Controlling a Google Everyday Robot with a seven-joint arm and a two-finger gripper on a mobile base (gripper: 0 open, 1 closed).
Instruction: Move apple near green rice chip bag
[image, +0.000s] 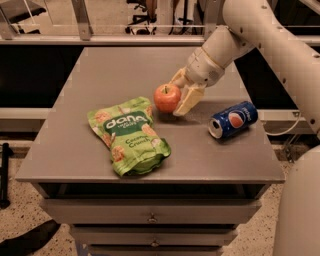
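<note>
Apple (167, 97) is the thing to be moved, and its goal is met first when the grey table (70, 115) is read from the left: the green rice chip bag (129, 134) lies flat on the left-centre of the top, its upper right corner turned toward the fruit. Just right of that corner the apple is seen, near the bag but apart from it, stem up. It appears to be resting on the surface, with a shadow beneath it. It is being released by the gripper (176, 96), whose jaws are opening around the apple from its right side, one pale finger (189, 99) showing in front and the other behind. Further right, the white arm (250, 35) slopes up and out of view, and a blue Pepsi can (233, 119) lies on its side, well apart from the fruit.

The step in hand is judged to be the set-down. It is best done by leaving the apple at rest on bare tabletop just beside the bag's corner, so that the crinkly pouch is not pressed or nudged. The jaws are being released only now that the apple's base is borne by the table, since a round fruit dropped early may be expected to roll. The withdrawal is best made up and to the right, above the can
</note>
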